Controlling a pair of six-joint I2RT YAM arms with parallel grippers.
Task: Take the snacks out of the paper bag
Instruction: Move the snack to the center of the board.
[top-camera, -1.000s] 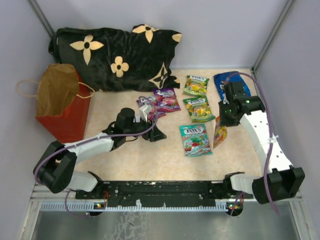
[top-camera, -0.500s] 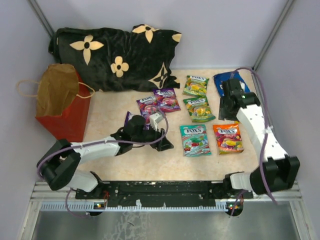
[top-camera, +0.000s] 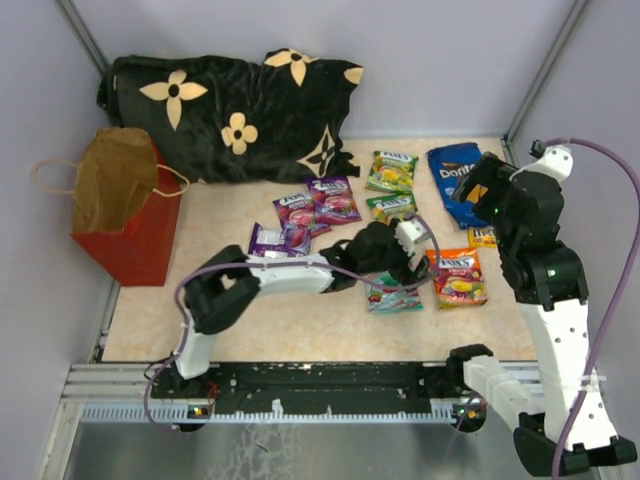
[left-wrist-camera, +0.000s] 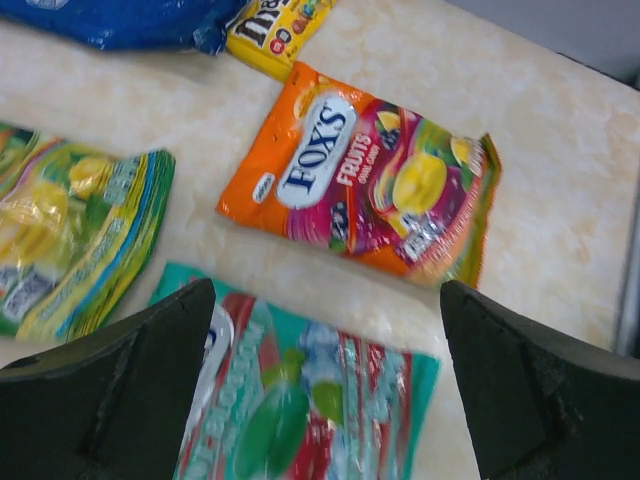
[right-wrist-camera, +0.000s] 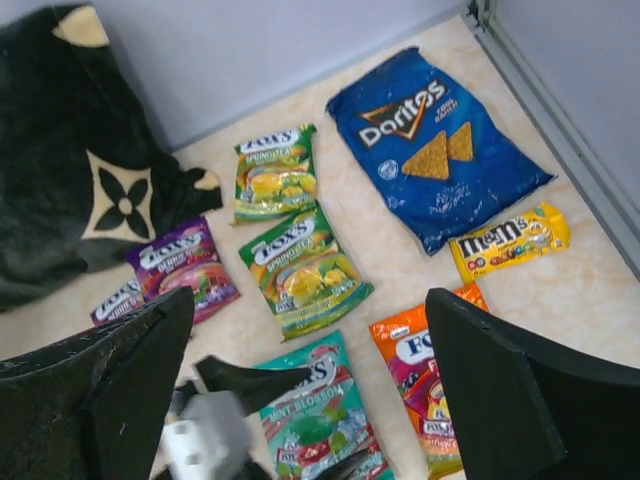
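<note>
The red paper bag (top-camera: 125, 215) stands upright at the far left, mouth open, with neither gripper near it. The snacks lie flat on the table: a blue Doritos bag (right-wrist-camera: 435, 140), a yellow M&M's packet (right-wrist-camera: 510, 240), two green pouches (right-wrist-camera: 305, 270), purple pouches (right-wrist-camera: 182, 265), an orange pouch (left-wrist-camera: 360, 180) and a teal pouch (left-wrist-camera: 300, 410). My left gripper (left-wrist-camera: 328, 290) hovers low over the teal pouch, open, with nothing between its fingers. High above the snacks at the right, my right gripper (right-wrist-camera: 308, 300) also stands open and holds nothing.
A black flower-patterned pillow (top-camera: 230, 110) lies along the back wall behind the bag and the snacks. Grey walls close the table at the left, right and back. The left arm (top-camera: 290, 272) stretches across the middle of the table.
The right gripper let go of the orange pouch, which now lies flat, then rose and pulled back. The left arm swung right from the purple pouches to over the teal pouch. Both grippers opened wide.
</note>
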